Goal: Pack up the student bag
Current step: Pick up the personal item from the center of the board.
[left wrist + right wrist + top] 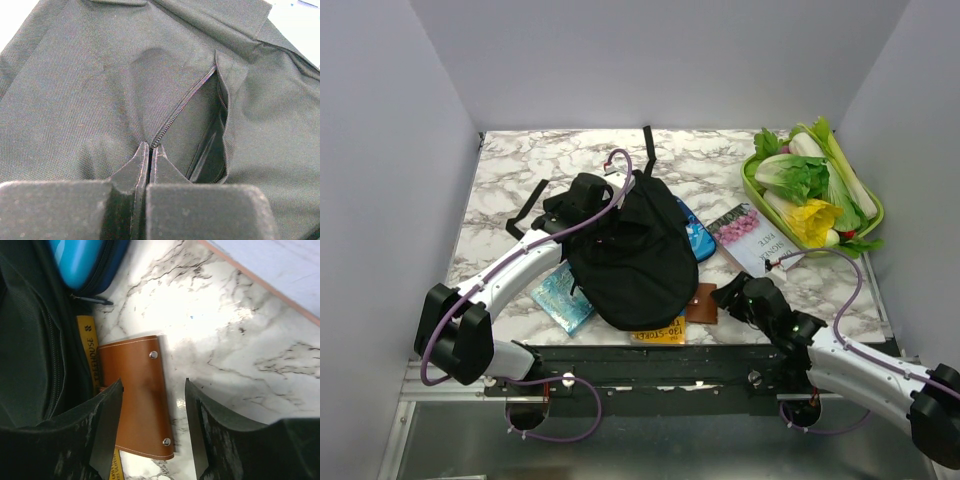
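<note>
The student bag (632, 255), a big black fabric backpack, lies mid-table with its straps trailing to the back and left. My left gripper (592, 196) rests on its upper left part. In the left wrist view the jaws (150, 149) are shut, pinching right where the zipper's (182, 107) teeth end; to the right the pocket gapes open. My right gripper (728, 293) hovers open over a brown leather case (137, 395) beside the bag's lower right edge. One fingertip (114, 392) sits over the case's left side, the other over bare marble.
A yellow book (660, 333) pokes out under the bag's near edge, a teal book (560, 297) at its left. A blue pencil case (695, 236) and a white flowered book (752, 238) lie to the right. A green tray (868, 228) of vegetables stands back right.
</note>
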`<action>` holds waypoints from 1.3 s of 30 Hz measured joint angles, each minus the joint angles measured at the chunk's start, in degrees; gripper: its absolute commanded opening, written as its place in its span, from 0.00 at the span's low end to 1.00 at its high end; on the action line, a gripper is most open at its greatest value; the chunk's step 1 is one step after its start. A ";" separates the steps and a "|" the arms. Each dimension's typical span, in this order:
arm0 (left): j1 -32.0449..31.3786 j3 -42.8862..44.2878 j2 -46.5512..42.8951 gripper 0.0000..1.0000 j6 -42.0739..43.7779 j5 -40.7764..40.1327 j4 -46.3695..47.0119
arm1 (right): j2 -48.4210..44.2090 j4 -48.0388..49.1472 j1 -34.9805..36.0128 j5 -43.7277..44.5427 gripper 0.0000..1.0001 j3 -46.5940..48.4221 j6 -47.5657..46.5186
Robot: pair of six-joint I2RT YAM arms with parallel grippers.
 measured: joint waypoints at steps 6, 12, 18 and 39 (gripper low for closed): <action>0.00 0.00 0.00 0.00 0.00 0.00 0.00 | 0.55 -2.38 0.00 0.81 0.63 0.59 0.50; -0.02 0.00 0.00 0.00 0.00 0.00 -0.02 | 8.61 5.18 -0.02 -3.52 0.63 1.68 1.36; -0.22 0.00 0.00 0.00 0.02 -0.11 -0.04 | 16.81 10.84 -0.07 -7.89 0.63 4.81 1.27; -0.63 0.00 0.00 0.00 0.04 -0.33 -0.09 | 9.18 25.83 0.00 -16.68 0.47 -4.83 -1.70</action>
